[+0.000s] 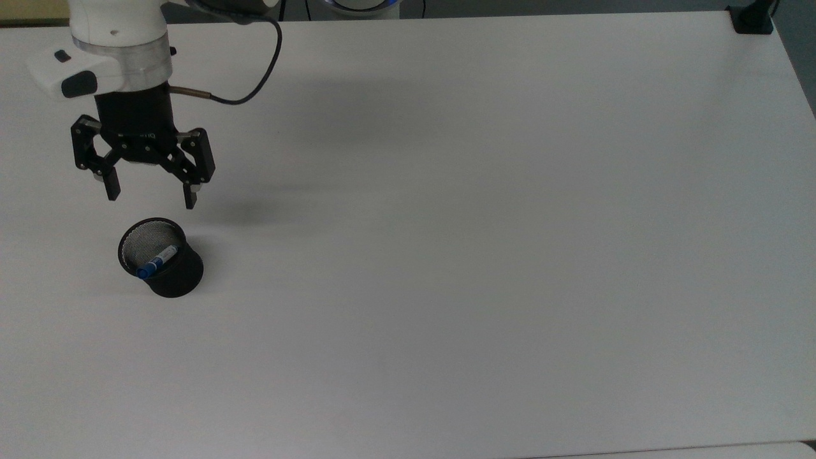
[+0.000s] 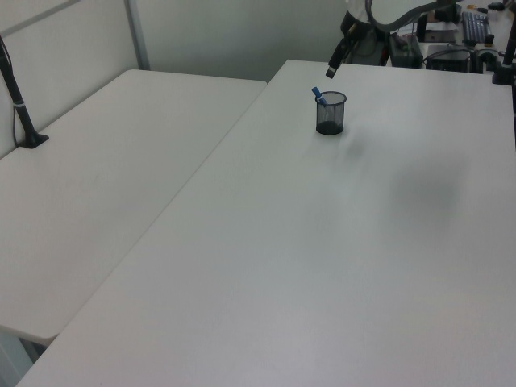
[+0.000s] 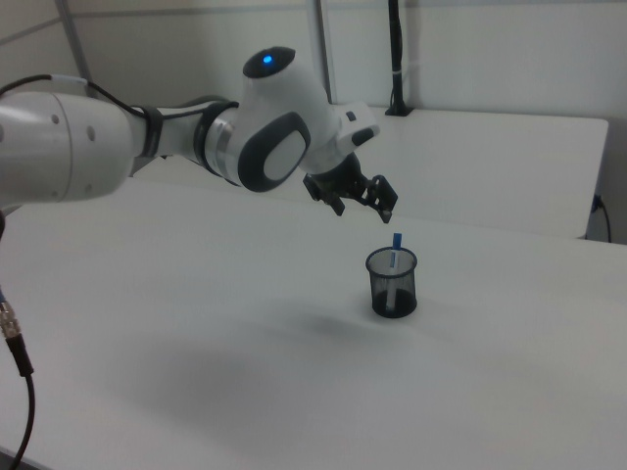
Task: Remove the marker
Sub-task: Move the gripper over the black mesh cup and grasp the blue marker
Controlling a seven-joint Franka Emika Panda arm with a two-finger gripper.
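Observation:
The marker point(image 1: 156, 261), white with a blue cap, leans inside a black mesh cup point(image 1: 173, 280) on the white table point(image 1: 446, 255), at the top view's left. Its blue end sticks up above the cup rim in the left view, where the marker point(image 2: 320, 96) rests in the cup point(image 2: 330, 118), and in the right view, where the marker point(image 3: 396, 245) stands in the cup point(image 3: 392, 289). My gripper point(image 1: 152, 197) hangs open, fingers pointing down, just beyond the cup and above it. In the right view the gripper point(image 3: 363, 211) is up and left of the marker's tip, not touching it.
A black cable point(image 1: 255, 89) loops from the wrist. A black clamp mount point(image 1: 752, 19) sits at the table's far corner at the top view's right. A second white table point(image 2: 105, 177) adjoins at the left view's left, with a black pole point(image 2: 20, 105) on it.

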